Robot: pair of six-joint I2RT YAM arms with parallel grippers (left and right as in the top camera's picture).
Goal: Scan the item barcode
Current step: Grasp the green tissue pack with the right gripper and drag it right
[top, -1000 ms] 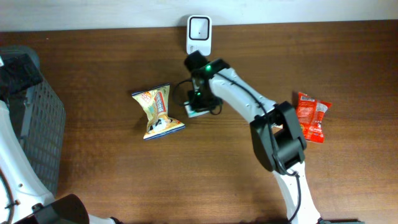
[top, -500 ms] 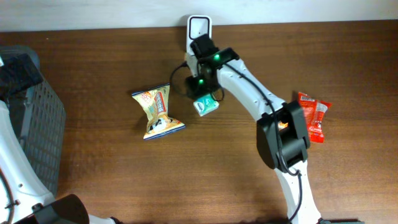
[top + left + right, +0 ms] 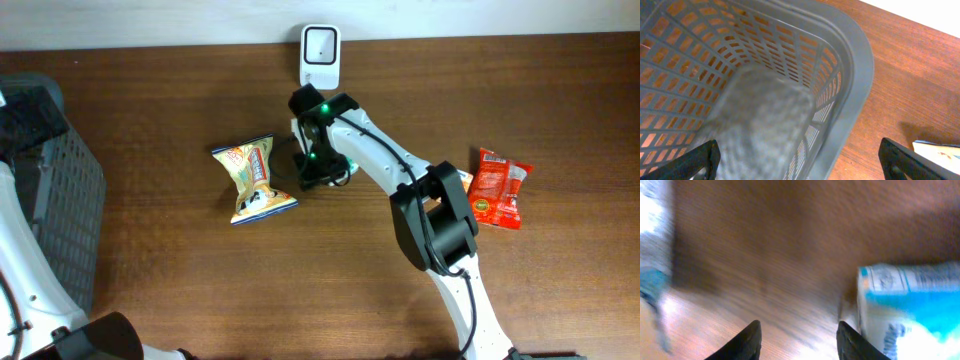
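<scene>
Two pincers are in view, and neither holds anything. The right pincer (image 3: 799,332) stands spread over bare wood with nothing in its gap. The left pincer (image 3: 802,161) is spread wide above the grey perforated plastic basket (image 3: 860,75).

Task item: the small white-and-blue printed carton (image 3: 910,310) lies on the brown wooden surface (image 3: 180,100), just outside one finger of the right pincer and not between the two. Whether finger and carton touch cannot be told, since the picture is blurred.

Progress, as a judgement:
- The white upright barcode scanner (image 3: 320,52) stands at the far edge of the surface, near the right arm's wrist.
- No picture shows the carton held up to it, and no barcode is legible.
- A completed scan cannot be confirmed. As things lie, the carton would have to be gripped, lifted and turned toward the scanner.
- The yellow crinkled snack bag (image 3: 255,180) and the red foil packet (image 3: 500,188) lie flat, each well apart from the scanner.

Comparison of views:
- The overhead view gives the layout: basket at the left, the yellow bag left of the right wrist, the red packet at the far right. The wrist hides part of the carton.
- Only the right wrist view shows the empty gap.
- Only the left wrist view shows the basket's interior, where a blurred grey mass cannot be identified.
</scene>
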